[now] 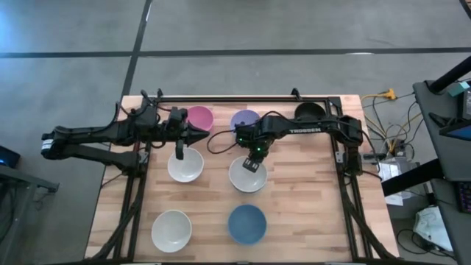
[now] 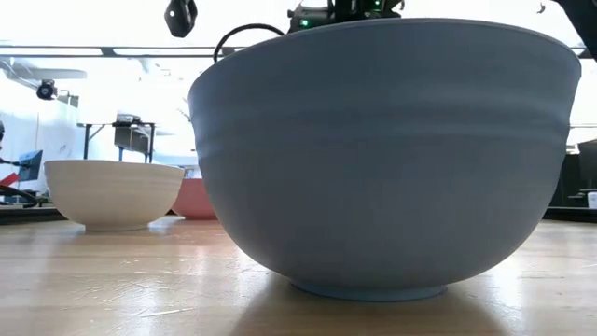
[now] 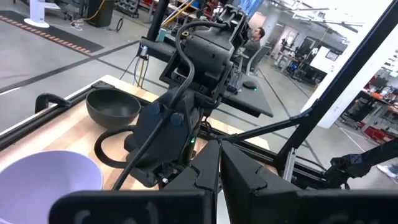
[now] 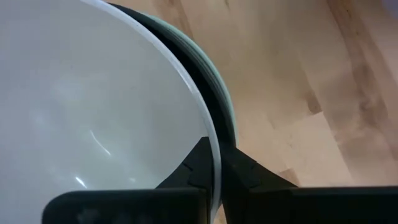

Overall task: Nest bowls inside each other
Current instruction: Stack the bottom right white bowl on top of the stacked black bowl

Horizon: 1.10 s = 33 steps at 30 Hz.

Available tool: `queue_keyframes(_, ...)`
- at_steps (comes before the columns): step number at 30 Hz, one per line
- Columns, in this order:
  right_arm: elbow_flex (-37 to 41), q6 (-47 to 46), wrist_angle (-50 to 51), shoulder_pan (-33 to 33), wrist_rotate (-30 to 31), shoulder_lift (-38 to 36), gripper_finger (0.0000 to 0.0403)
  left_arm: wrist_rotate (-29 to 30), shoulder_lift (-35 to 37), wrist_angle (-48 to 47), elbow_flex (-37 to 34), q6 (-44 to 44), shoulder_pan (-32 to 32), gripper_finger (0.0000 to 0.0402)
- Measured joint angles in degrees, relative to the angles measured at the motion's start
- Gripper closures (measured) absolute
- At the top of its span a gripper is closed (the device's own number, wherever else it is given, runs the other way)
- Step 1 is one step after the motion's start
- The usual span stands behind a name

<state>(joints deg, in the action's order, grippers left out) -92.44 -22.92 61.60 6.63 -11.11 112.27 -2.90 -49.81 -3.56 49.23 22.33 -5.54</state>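
Observation:
My right gripper (image 1: 254, 158) is shut on a stack of bowls (image 1: 248, 174): a white bowl (image 4: 93, 106) nested in a black one (image 4: 186, 56), which sits in a mint green one (image 4: 217, 87). My left gripper (image 1: 180, 151) is shut. It points level toward the table's right, beyond the far-right rim of another white bowl (image 1: 185, 165), and no touch shows. Standing on their bases are a pink bowl (image 1: 200, 116), a lavender bowl (image 1: 245, 119), a black bowl (image 1: 309, 112), two white bowls (image 1: 171, 229) and a blue bowl (image 1: 246, 224). My right gripper holds the stack at its far rim (image 4: 214, 146), coming from above and pointing down. One finger (image 4: 196, 165) is inside the white bowl and the other (image 4: 242, 168) is outside. The outer finger hides whether the black and mint rims are also caught. The stack's base is hidden.
The blue bowl (image 2: 373, 159) fills the low view, with the near-left white bowl (image 2: 112, 191) beside it. A black frame rail (image 1: 243, 98) runs along the far edge behind the far row of bowls. Bare wood (image 1: 316, 213) lies at the table's near right.

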Motion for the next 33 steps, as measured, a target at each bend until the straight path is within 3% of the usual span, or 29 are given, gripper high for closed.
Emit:
queue_keyframes(13,-2.7,0.5,0.9,-1.8,5.2,-0.4,0.0387,0.0,0.0,0.0,0.0,0.0,0.0,0.0402)
queue_keyframes(25,-3.2,0.9,1.6,-2.0,5.3,-0.5,0.0325,0.0,0.0,0.0,0.0,0.0,0.0,0.0402)
queue_keyframes(33,-2.9,1.0,1.5,-2.0,5.2,-0.5,0.0348,0.0,0.0,0.0,0.0,1.4,0.0,0.0402)
